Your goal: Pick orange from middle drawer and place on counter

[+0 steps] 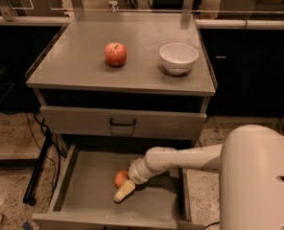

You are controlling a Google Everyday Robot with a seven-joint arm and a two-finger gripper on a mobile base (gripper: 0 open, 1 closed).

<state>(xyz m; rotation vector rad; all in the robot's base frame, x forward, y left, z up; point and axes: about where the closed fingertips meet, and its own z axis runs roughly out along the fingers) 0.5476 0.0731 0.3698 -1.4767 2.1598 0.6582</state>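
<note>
The orange [121,178] lies on the floor of the open middle drawer [84,195], left of centre. My gripper [124,189] reaches into the drawer from the right, at the end of the white arm [180,159]. Its cream tip sits right against the orange's near side and hides part of it. The counter [79,66] is the grey top of the cabinet above.
A red-yellow apple [115,54] and a white bowl [178,57] stand on the counter. The closed upper drawer front with a black handle [123,123] overhangs the back of the open drawer. My large white body [259,181] fills the lower right. Black cables [39,143] hang left of the cabinet.
</note>
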